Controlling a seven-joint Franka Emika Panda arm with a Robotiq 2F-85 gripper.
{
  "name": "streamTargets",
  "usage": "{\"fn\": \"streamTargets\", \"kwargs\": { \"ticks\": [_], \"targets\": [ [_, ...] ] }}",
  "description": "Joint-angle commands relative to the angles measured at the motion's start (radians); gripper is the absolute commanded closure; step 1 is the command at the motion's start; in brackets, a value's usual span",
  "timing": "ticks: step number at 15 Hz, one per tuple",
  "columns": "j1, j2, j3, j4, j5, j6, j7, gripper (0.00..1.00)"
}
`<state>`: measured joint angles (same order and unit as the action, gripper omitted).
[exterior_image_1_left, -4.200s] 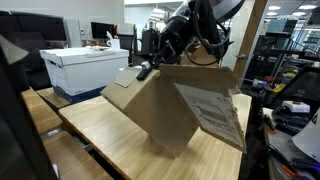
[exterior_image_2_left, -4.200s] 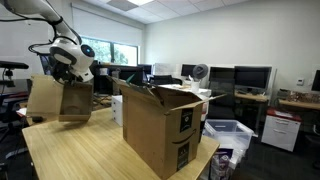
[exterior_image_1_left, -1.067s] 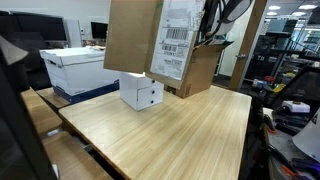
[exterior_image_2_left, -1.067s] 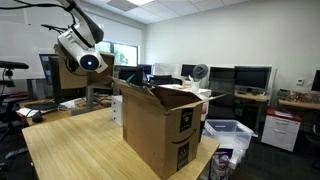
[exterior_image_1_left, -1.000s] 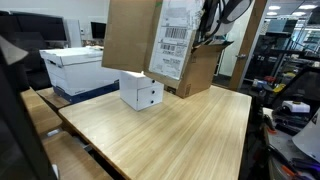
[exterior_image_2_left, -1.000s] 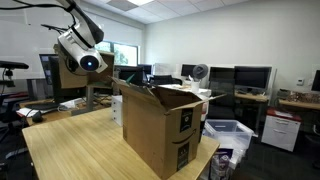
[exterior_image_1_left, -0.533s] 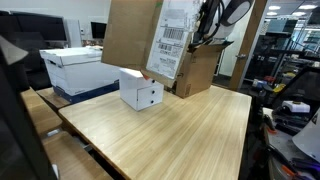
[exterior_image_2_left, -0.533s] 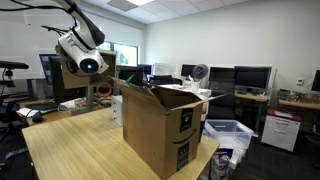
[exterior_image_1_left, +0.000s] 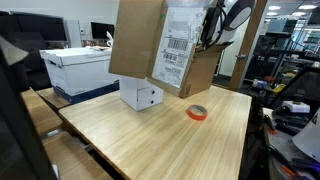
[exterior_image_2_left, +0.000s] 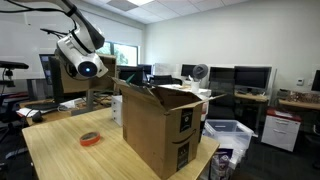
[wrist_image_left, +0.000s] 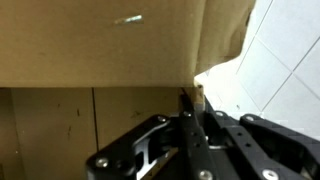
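In an exterior view the gripper (exterior_image_1_left: 209, 36) holds the cardboard box (exterior_image_1_left: 148, 40) by its flap, tilted high above the table (exterior_image_1_left: 150, 145). An orange tape roll (exterior_image_1_left: 198, 113) lies below to the right. In an exterior view the box (exterior_image_2_left: 66, 78) hangs far left, with the roll left of a large open carton (exterior_image_2_left: 160, 125). In the wrist view the fingers (wrist_image_left: 187, 125) are pinched tight on the cardboard edge.

An open-plan office or lab is shown: computer monitors (exterior_image_2_left: 250, 76) and a desk fan (exterior_image_2_left: 200, 72) are lined along desks, and a white file box (exterior_image_1_left: 80, 70) is kept beside a wooden table (exterior_image_1_left: 150, 145).
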<state>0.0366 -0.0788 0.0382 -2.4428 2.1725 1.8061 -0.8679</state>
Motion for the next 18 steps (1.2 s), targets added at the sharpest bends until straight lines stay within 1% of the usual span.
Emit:
{"fn": "streamTargets", "kwargs": {
  "ticks": [1, 3, 5, 7, 9, 13, 16, 18],
  "targets": [
    [0.004, 0.007, 0.014, 0.009, -0.005, -0.020, 0.001, 0.94],
    [0.006, 0.001, 0.019, 0.006, -0.013, -0.008, 0.002, 0.94],
    [0.013, -0.007, 0.032, 0.025, -0.070, 0.059, 0.030, 0.94],
    [0.028, -0.011, 0.055, 0.063, -0.176, 0.156, 0.074, 0.94],
    [0.049, -0.004, 0.080, 0.107, -0.271, 0.212, 0.124, 0.94],
    [0.113, 0.007, 0.151, 0.195, -0.467, 0.300, 0.256, 0.94],
    [0.166, 0.013, 0.208, 0.232, -0.608, 0.369, 0.354, 0.94],
    [0.193, 0.024, 0.236, 0.255, -0.724, 0.406, 0.423, 0.94]
  ]
}}
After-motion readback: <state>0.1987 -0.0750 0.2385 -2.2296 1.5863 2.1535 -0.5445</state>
